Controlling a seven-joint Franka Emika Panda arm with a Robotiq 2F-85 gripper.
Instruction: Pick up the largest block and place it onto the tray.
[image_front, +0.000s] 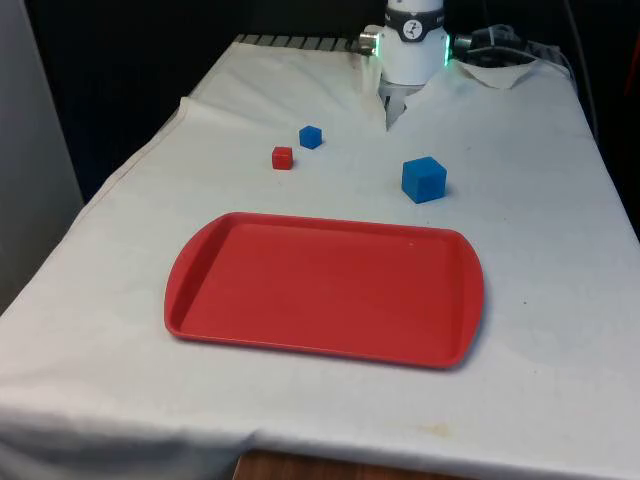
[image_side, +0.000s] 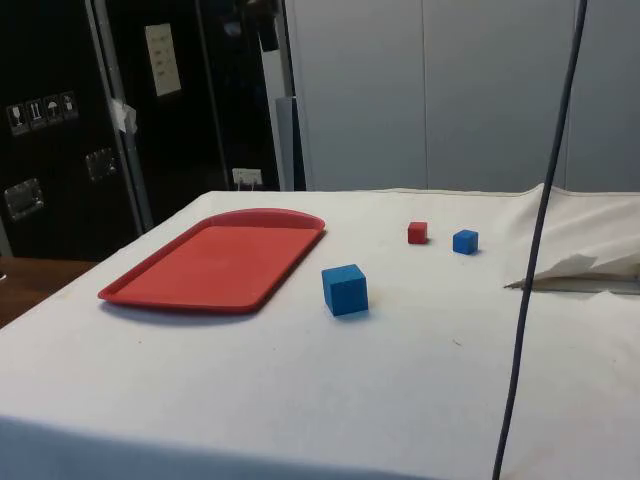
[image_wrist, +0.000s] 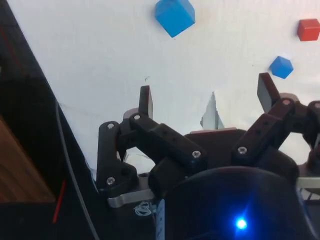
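Observation:
The largest block, a blue cube (image_front: 424, 179) (image_side: 345, 290) (image_wrist: 174, 16), sits on the white cloth just beyond the red tray (image_front: 325, 288) (image_side: 215, 258), toward the front view's right. A small blue cube (image_front: 310, 137) (image_side: 465, 241) (image_wrist: 281, 67) and a small red cube (image_front: 282, 158) (image_side: 417, 233) (image_wrist: 308, 29) lie farther back to the front view's left. My gripper (image_wrist: 207, 91) hangs high over the cloth well out from the robot's base, above the area of the blocks and tray. Its fingers (image_wrist: 145, 101) stand wide apart and hold nothing.
The robot's base (image_front: 412, 45) stands at the table's far end, with a fold in the cloth (image_front: 392, 110) (image_side: 575, 272) before it. A dark cable (image_side: 535, 250) hangs down across the side view. The tray holds nothing.

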